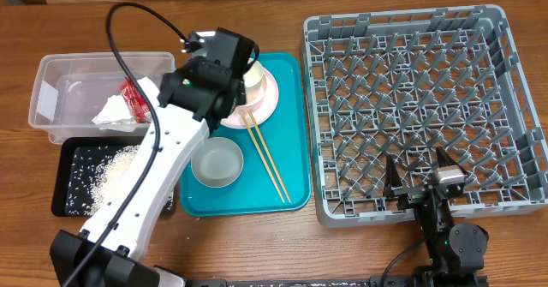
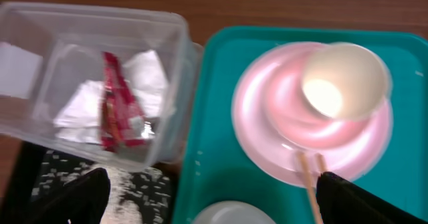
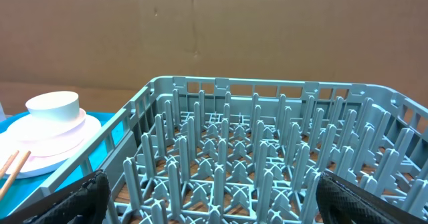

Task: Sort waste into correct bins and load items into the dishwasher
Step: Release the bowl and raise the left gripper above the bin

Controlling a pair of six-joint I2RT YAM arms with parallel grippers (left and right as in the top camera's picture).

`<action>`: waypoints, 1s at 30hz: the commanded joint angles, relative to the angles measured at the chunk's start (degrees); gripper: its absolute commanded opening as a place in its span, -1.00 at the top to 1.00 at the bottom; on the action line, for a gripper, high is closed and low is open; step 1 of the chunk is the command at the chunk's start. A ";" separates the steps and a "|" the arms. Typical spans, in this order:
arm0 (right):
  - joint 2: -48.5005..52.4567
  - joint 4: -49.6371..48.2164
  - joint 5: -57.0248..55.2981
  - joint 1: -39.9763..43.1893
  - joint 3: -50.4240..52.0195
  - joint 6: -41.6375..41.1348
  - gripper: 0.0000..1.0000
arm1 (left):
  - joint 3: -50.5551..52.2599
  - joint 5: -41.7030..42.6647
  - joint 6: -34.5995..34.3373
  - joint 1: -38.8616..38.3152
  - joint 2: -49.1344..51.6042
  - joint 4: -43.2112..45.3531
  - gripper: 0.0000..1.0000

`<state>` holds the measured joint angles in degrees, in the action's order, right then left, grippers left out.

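Observation:
The red wrapper [image 2: 119, 107] and white napkin [image 2: 144, 73] lie inside the clear tub [image 1: 94, 68]. Rice grains [image 1: 116, 171] are spread in the black tray [image 1: 68, 193]. On the teal tray [image 1: 291, 133] sit the pink plate [image 1: 267, 103] carrying the cream cup [image 1: 254, 77], a pale bowl [image 1: 217, 163] and the chopsticks [image 1: 265, 154]. My left gripper [image 2: 214, 200] hangs open and empty above the tub's edge and the teal tray. My right gripper [image 1: 418, 174] stands open and empty over the near edge of the grey dish rack [image 1: 419, 107], whose pegs hold nothing.
The left arm [image 1: 145, 184] stretches across the black tray and the teal tray's left side. Bare wooden table [image 1: 257, 244] lies in front of the trays. A brown cardboard wall [image 3: 214, 30] stands behind the rack.

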<state>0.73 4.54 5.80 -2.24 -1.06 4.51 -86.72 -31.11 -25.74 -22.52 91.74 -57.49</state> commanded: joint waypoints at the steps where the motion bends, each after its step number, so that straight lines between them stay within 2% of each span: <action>1: -0.57 -0.28 0.31 0.24 0.61 0.22 -1.00 | -1.29 -8.09 0.48 2.12 -0.02 -0.70 -1.00; 17: -0.57 -0.28 -0.07 0.24 0.61 0.20 -1.00 | -1.25 -7.80 0.44 3.39 -0.02 -1.42 -1.00; 23: -0.57 -0.98 8.39 0.07 0.61 -0.20 -1.00 | -1.25 -7.80 0.44 3.39 -0.02 -1.40 -1.00; 30: -0.57 -1.01 9.79 0.04 0.61 -0.24 -1.00 | -1.25 -7.80 0.46 3.39 -0.02 -1.42 -1.00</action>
<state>0.73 4.05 13.45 -2.24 -1.06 4.49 -86.74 -37.17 -25.50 -19.14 91.74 -58.85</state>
